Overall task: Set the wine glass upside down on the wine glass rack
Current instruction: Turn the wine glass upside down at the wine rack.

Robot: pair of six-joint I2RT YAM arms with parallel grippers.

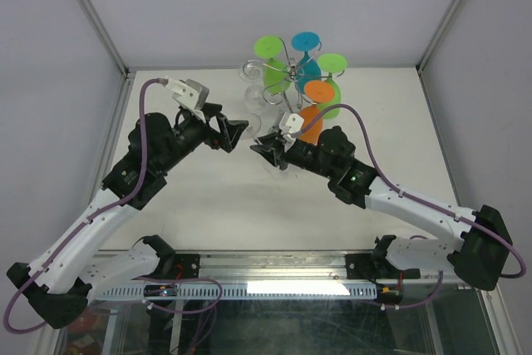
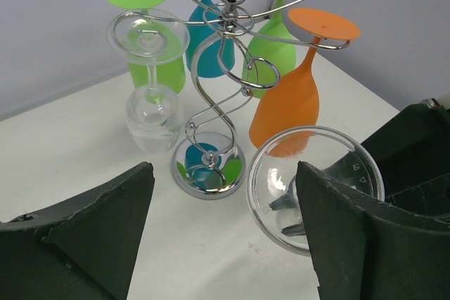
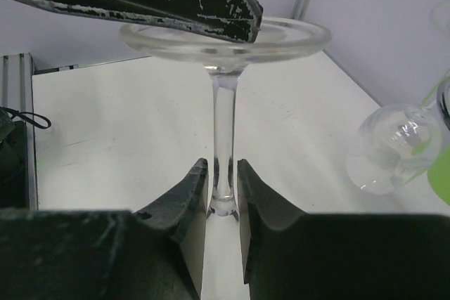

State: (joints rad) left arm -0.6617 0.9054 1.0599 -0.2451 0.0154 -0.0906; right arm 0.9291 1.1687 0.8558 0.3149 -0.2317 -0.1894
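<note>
The right gripper [image 3: 222, 180] has its fingers [image 3: 184, 198] closed on the thin stem of the clear wine glass [image 3: 223, 114], which it holds upside down with the round foot on top. The left gripper [image 2: 223, 173] has its fingers spread wide and grips nothing. One of them lies over the foot's rim; I cannot tell if it touches.

The glass hangs over the worktop [image 2: 77, 145], just in front of the chrome wine glass rack [image 2: 208, 171] and beside the hanging orange glass [image 2: 288, 110]. Its bowl is hidden below the right fingers.
</note>
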